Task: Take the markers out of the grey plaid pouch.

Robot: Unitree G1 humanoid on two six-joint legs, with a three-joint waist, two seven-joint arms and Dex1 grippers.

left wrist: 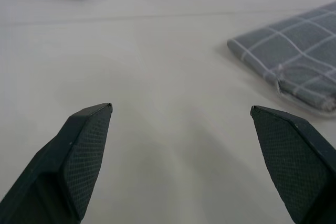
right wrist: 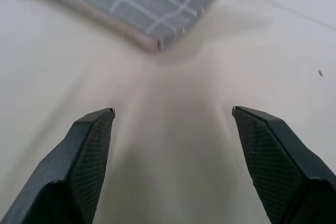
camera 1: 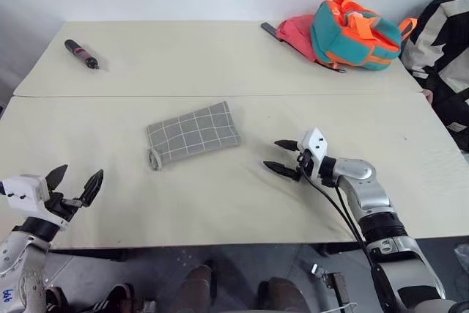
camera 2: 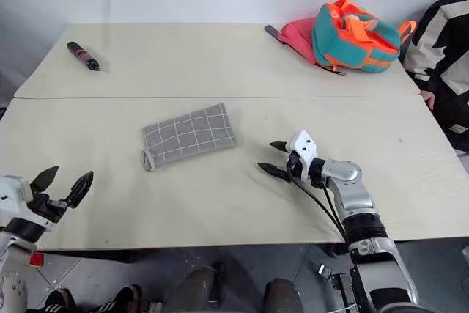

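Flat on the cream table (camera 1: 220, 203), lying closed: the grey plaid pouch (camera 1: 193, 134), its looped end toward the table's near-left side, contents hidden, no marker visible. Just right of the pouch, apart from it and pointing at its right end: right gripper (camera 1: 286, 157), fingers spread wide, nothing between them. Well to the pouch's near left, at the table's front edge: left gripper (camera 1: 75, 181), fingers likewise spread and empty. Far left of the pouch, near the table's back edge: a thick black-and-red pen-shaped thing (camera 1: 80, 53). Far right of the pouch, at the back: a teal-and-orange backpack (camera 1: 355, 32) against a pink cloth (camera 1: 295, 33).
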